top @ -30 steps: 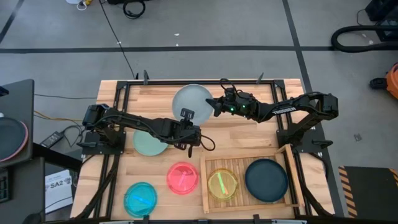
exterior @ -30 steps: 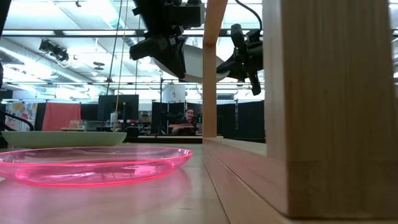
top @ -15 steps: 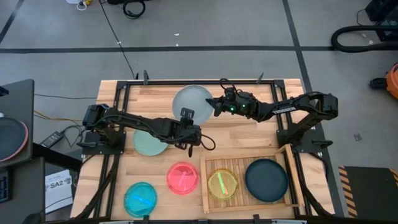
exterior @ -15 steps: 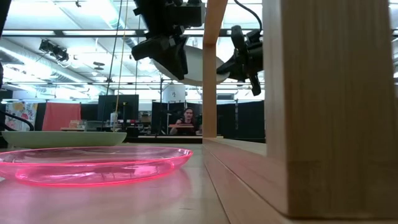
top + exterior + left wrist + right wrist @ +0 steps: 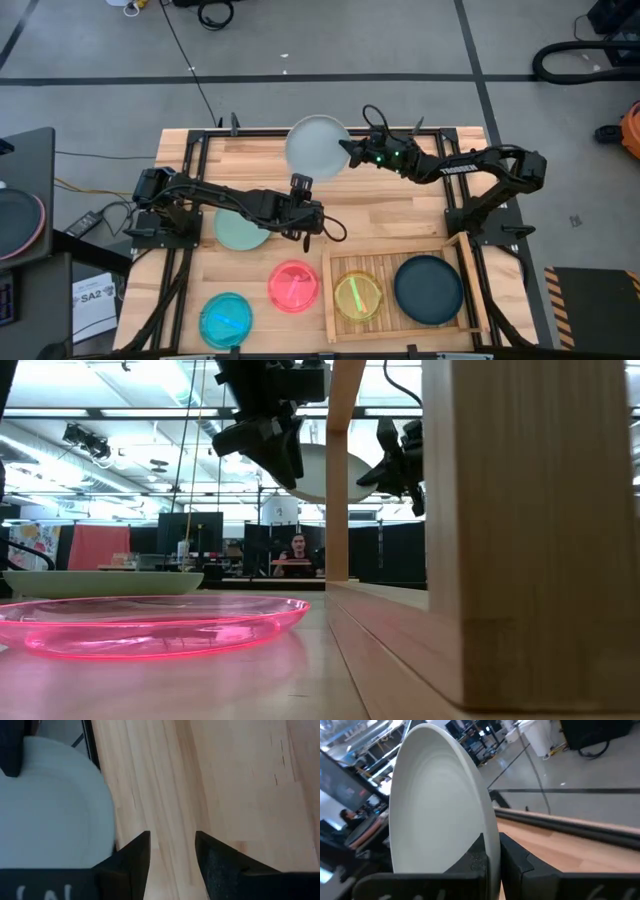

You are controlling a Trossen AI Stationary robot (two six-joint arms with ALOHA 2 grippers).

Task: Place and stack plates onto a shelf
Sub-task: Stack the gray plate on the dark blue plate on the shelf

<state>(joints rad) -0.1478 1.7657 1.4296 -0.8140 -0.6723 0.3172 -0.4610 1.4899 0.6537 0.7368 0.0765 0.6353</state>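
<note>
A whitish plate (image 5: 318, 145) hangs over the table's far edge, with my right gripper (image 5: 348, 152) shut on it. My left gripper (image 5: 172, 865) stands open over bare wood near the table's middle, apart from that plate, nothing between its fingers. The shelf (image 5: 400, 262) at the near right carries a yellow-green plate (image 5: 357, 296) and a dark teal plate (image 5: 428, 289). A mint plate (image 5: 238, 232), a pink plate (image 5: 293, 286) and a cyan plate (image 5: 226, 318) lie flat on the table. My right gripper pinches the whitish plate's rim (image 5: 489, 837) between its two fingers, one on each face, at the plate's right side. The fingers come in from the table's right. The plate is lifted clear of the table and tilted, as the low view shows (image 5: 322, 470).
The black frame rail (image 5: 250, 131) runs along the far edge under the held plate. In the low view the shelf's wall (image 5: 520, 530) and a wooden post (image 5: 345, 470) fill the right. A person (image 5: 297, 555) sits far behind the table.
My right gripper has carried the whitish plate toward the table's far edge, away from my left gripper, which stood at the plate's near rim a second ago. The plate now overhangs the far rail. My left arm has stayed in place.
</note>
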